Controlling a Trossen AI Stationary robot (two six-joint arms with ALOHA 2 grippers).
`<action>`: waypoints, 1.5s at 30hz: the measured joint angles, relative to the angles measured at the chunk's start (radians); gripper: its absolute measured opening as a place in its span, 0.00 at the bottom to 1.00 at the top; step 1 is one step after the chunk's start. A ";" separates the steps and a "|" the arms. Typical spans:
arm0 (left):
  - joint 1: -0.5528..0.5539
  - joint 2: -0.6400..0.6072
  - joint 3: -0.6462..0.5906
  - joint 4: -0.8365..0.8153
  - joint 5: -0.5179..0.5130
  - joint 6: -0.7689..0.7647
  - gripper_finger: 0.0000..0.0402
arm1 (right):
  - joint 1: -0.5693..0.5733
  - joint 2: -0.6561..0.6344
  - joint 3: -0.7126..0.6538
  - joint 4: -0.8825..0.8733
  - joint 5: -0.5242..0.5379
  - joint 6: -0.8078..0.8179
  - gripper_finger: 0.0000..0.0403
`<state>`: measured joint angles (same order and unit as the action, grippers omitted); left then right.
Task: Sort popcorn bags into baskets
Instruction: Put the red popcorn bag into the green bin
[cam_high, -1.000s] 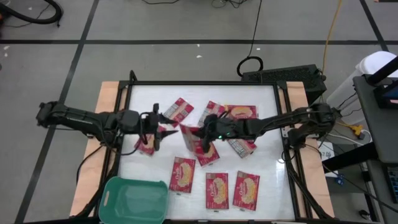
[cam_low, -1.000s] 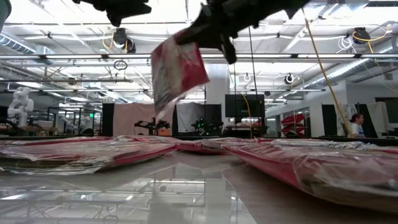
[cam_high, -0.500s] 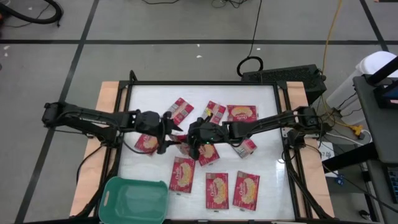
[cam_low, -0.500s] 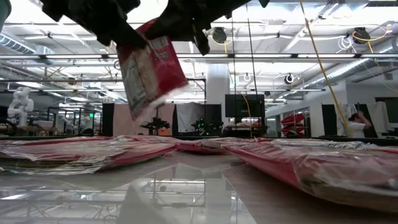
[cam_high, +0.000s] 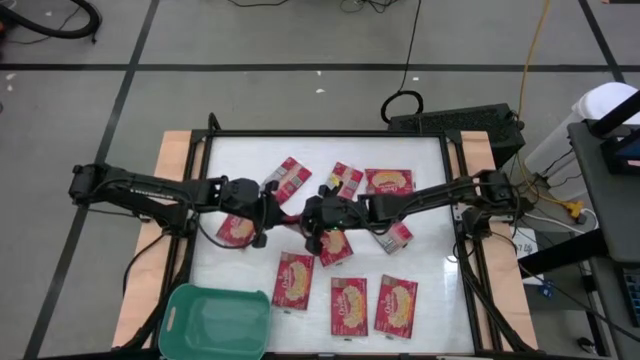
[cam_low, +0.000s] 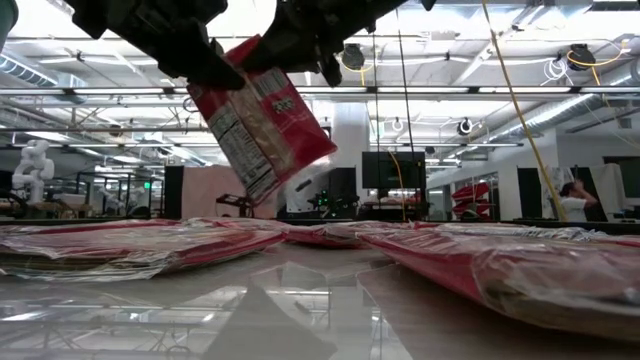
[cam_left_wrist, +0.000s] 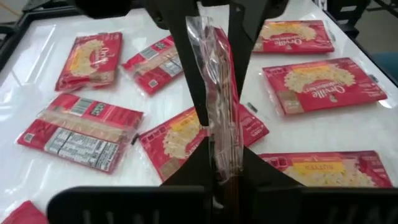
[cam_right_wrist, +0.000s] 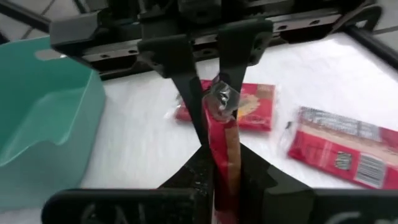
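One red popcorn bag (cam_low: 262, 125) hangs in the air over the table's middle, between my two grippers (cam_high: 293, 213). My left gripper (cam_high: 272, 208) comes from the table's left and is shut on one end. My right gripper (cam_high: 312, 218) comes from the right and is shut on the other end. Both wrist views show the bag edge-on (cam_left_wrist: 217, 112) (cam_right_wrist: 224, 149). Several more popcorn bags (cam_high: 349, 304) lie flat on the white table top. The teal basket (cam_high: 215, 320) stands at the near left corner. My left gripper pinches the bag's upper end (cam_left_wrist: 221, 163) between its two fingers, coming about level from the table's left. The bag is clear of the table and hangs tilted below the fingers. My right gripper pinches the bag's opposite upper end (cam_right_wrist: 222, 167) between its two fingers, coming about level from the table's right. The clear wrapper is crumpled at the far end (cam_right_wrist: 219, 99), where the other gripper's fingers are.
Bags lie under and around the grippers: one near the left edge (cam_high: 236, 230), some at the far side (cam_high: 388, 181), a row along the near side (cam_high: 294, 278). A black frame (cam_high: 452, 200) rims the table. Bare white surface lies near the far left corner (cam_high: 230, 160).
My right gripper has carried the bag toward the table's left and my left gripper has gone right to meet it. The left gripper has shut on the bag's free end. The bag has turned about, its printed back panel now facing the low camera.
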<state>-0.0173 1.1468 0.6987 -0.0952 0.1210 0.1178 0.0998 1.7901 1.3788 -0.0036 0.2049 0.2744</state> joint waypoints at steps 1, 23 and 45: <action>0.000 -0.008 0.000 -0.002 0.000 -0.005 0.07 | 0.001 0.000 0.000 0.005 0.007 0.009 0.09; -0.284 -0.472 -0.103 -0.105 -0.204 -0.166 0.05 | 0.236 -0.168 -0.238 0.337 0.165 -0.111 0.59; -0.780 -0.608 -0.356 0.313 -0.637 -0.136 0.05 | 0.341 0.165 -0.013 0.678 0.425 -0.182 0.60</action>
<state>-0.7974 0.5392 0.3428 0.2180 -0.5159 -0.0178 0.4404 1.9549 1.3658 0.6745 0.6298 0.0922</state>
